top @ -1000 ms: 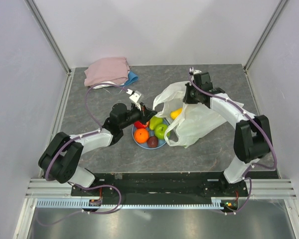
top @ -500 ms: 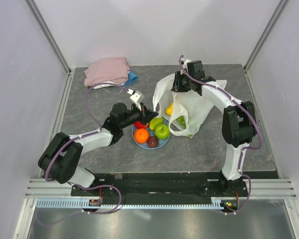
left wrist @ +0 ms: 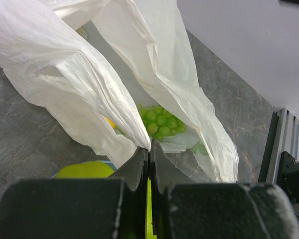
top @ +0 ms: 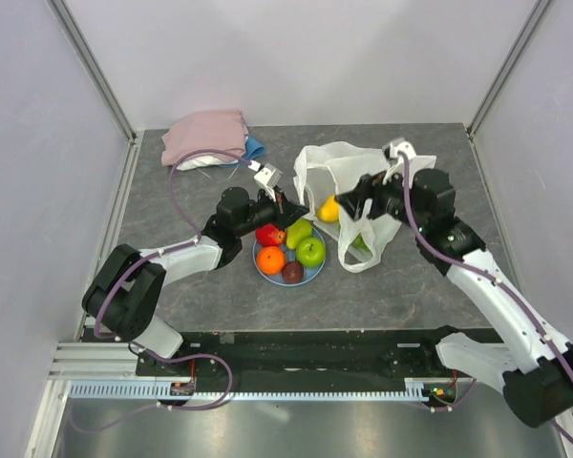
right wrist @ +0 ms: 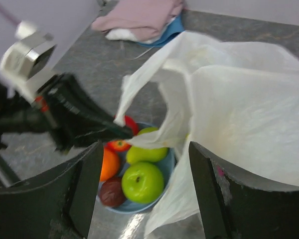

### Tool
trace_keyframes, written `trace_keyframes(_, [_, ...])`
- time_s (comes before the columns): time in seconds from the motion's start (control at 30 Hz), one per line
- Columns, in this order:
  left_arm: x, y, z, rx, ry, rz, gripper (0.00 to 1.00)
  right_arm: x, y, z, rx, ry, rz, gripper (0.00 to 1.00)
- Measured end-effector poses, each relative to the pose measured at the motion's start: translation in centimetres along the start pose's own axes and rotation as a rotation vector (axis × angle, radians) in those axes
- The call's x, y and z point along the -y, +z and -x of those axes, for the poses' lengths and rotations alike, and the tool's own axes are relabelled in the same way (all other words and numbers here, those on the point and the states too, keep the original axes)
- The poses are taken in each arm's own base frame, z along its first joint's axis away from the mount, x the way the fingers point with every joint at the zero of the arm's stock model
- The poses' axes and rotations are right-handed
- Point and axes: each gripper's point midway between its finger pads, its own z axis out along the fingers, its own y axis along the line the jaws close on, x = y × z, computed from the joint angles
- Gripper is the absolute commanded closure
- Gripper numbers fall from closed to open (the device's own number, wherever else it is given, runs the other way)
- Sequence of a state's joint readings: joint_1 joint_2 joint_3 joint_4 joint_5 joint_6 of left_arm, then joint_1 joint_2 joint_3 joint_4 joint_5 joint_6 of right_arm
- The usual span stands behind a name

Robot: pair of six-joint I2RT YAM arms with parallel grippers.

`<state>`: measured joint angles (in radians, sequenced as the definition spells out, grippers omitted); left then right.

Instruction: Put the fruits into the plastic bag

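The white plastic bag [top: 368, 181] stands slumped at centre right, its mouth toward the blue plate [top: 317, 274]. My left gripper [top: 285, 204] is shut, pinching the bag's handle edge [left wrist: 139, 134] just above the plate. A yellow mango [top: 330, 209] and a green grape bunch [left wrist: 160, 122] lie inside the bag. The plate holds a red apple [top: 269, 235], orange [top: 271, 260], green apple [top: 310, 251], pear [top: 298, 232] and a dark brown-red fruit [top: 292, 272]. My right gripper [top: 355, 208] hangs open beside the bag, near its mouth, with nothing between its fingers [right wrist: 84, 189].
A folded pink cloth [top: 205, 135] with a blue piece [top: 256, 150] under it lies at the back left. Grey walls and metal rails close in the tabletop on both sides.
My right gripper has opened, let go of the bag and swung up and toward the front. The bag has slumped narrower. My left gripper shifted slightly back and right with the bag's edge.
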<state>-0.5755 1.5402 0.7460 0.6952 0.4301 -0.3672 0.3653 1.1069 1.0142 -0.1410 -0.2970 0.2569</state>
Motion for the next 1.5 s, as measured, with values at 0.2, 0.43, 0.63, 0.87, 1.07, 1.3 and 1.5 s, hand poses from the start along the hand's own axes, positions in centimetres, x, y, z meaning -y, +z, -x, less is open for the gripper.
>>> trace_keyframes(0.2, [0.1, 0.4, 0.9, 0.002, 0.001, 0.000, 0.98, -2.8, -1.6, -9.3, -0.187, -0.016, 0.017, 0.28])
trace_keyframes(0.43, [-0.1, 0.4, 0.8, -0.027, -0.014, 0.015, 0.98, -1.5, -3.6, -16.2, -0.357, -0.043, -0.081, 0.33])
trace_keyframes(0.63, [-0.1, 0.6, 1.0, -0.036, -0.018, 0.019, 0.98, -2.0, -3.7, -17.3, -0.382, -0.081, -0.092, 0.36])
trace_keyframes(0.87, [-0.1, 0.6, 0.9, -0.047, -0.023, 0.023, 0.98, -1.5, -2.4, -21.4, -0.511, -0.140, -0.144, 0.42])
trace_keyframes(1.07, [-0.1, 0.7, 1.2, -0.056, -0.024, 0.026, 0.99, 0.0, -1.7, -23.4, -0.564, -0.184, -0.224, 0.83])
trace_keyframes(1.3, [-0.3, 0.9, 2.3, -0.057, -0.009, 0.033, 0.98, 0.3, -1.5, -20.5, -0.505, -0.189, -0.286, 1.00])
trace_keyframes(1.5, [0.3, 1.6, 6.8, -0.026, 0.014, 0.013, 0.99, -2.9, -2.0, -8.6, -0.229, -0.162, -0.254, 1.00])
